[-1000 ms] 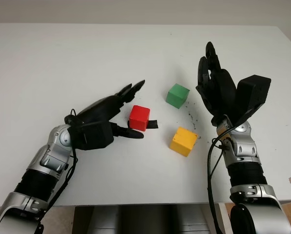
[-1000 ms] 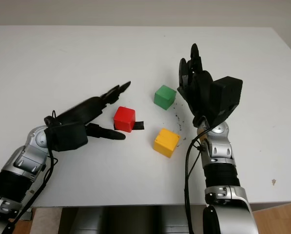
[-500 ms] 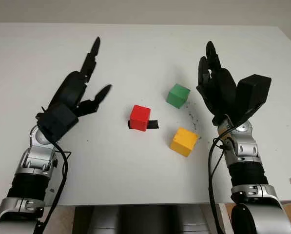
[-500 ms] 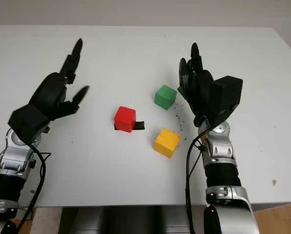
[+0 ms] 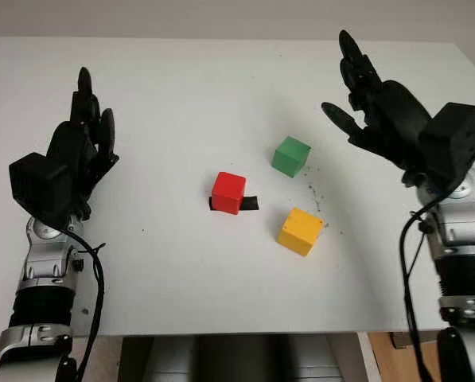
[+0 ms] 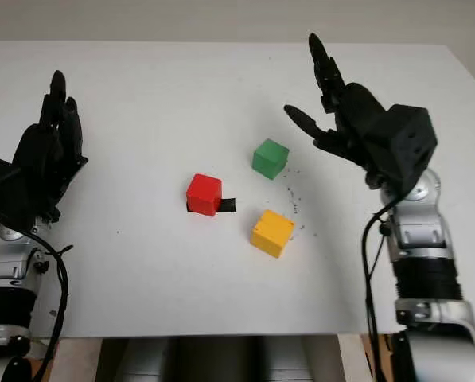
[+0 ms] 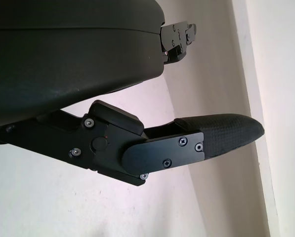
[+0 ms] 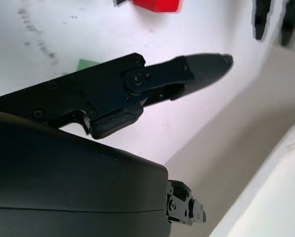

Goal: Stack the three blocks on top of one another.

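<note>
Lying apart on the table [image 5: 221, 87]: red block [image 5: 228, 192], green block [image 5: 290, 156], yellow block [image 5: 301, 231].

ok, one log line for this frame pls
stack: not started | red block, green block, yellow block: apart on table | left hand: open, far left | right hand: open, right of green block

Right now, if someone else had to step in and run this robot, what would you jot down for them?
Left hand: open, raised over the table's left side, holding nothing.
Right hand: open, raised over the far right, right of the green block, holding nothing.
Blocks: all three sit apart on the white table. The red block is mid-table beside a small black strip; green is farther back and right; the yellow block is nearest, right of red.
Done: nothing stacked.
Left: pick a base, then place the other two on it.
</note>
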Available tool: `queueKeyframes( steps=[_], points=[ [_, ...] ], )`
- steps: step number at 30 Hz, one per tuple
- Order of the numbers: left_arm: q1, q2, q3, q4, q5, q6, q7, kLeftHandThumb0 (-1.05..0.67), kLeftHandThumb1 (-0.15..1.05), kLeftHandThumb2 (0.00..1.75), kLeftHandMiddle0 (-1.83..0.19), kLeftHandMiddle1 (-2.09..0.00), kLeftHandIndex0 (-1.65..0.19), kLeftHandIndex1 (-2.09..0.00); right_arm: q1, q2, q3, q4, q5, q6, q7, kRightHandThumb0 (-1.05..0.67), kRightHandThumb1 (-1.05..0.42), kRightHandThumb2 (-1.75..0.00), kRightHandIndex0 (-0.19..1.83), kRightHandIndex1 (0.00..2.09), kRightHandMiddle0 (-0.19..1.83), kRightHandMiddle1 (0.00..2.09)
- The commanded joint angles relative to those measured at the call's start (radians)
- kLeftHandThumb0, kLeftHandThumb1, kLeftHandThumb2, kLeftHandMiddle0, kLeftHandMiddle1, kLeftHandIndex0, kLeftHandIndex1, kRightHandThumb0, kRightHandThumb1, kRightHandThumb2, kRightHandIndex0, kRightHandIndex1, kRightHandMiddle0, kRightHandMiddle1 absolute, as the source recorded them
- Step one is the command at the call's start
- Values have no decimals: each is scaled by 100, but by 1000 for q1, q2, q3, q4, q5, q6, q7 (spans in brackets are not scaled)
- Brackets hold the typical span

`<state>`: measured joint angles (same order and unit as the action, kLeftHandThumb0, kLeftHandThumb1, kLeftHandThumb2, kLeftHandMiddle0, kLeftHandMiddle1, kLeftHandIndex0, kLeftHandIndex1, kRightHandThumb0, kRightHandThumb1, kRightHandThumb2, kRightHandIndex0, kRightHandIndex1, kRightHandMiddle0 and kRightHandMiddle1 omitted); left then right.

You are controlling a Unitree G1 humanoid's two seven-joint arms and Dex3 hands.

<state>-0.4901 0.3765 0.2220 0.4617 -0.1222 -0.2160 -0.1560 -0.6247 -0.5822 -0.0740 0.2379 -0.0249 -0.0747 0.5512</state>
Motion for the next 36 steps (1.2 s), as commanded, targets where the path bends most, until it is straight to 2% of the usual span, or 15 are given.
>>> queueKeyframes(
  steps=[1,9,14,17,27,36],
  points=[
    [9,-7,6,5,1,2,7,-91,105,64,19,0,19,0,-4,-65,29,-75,-45,-9,30,-77,-90,-3,-14,6,-9,8],
    [11,-9,-10,35,20,-20,-10,-87,105,69,19,0,19,0,-19,-216,114,-169,-253,-253,72,-76,-77,-2,-8,8,11,15],
    [14,-14,-20,21,40,-11,4,-88,105,69,19,0,19,0,-11,-277,144,-249,-387,-319,73,-72,-74,-4,-2,9,31,19],
    [6,-22,-21,19,44,-4,17,-88,105,67,19,0,19,0,-11,-309,166,-288,-427,-348,104,-63,-75,-5,0,8,39,16],
    [0,-31,-24,15,59,-8,45,-85,105,61,19,0,19,0,20,-361,172,-293,-446,-535,92,-53,-71,-5,11,9,50,11],
    [-4,-27,-33,17,83,-16,57,-84,105,60,19,0,19,0,75,-350,187,-264,-487,-643,23,-56,-72,-6,9,6,49,7]
  ],
)
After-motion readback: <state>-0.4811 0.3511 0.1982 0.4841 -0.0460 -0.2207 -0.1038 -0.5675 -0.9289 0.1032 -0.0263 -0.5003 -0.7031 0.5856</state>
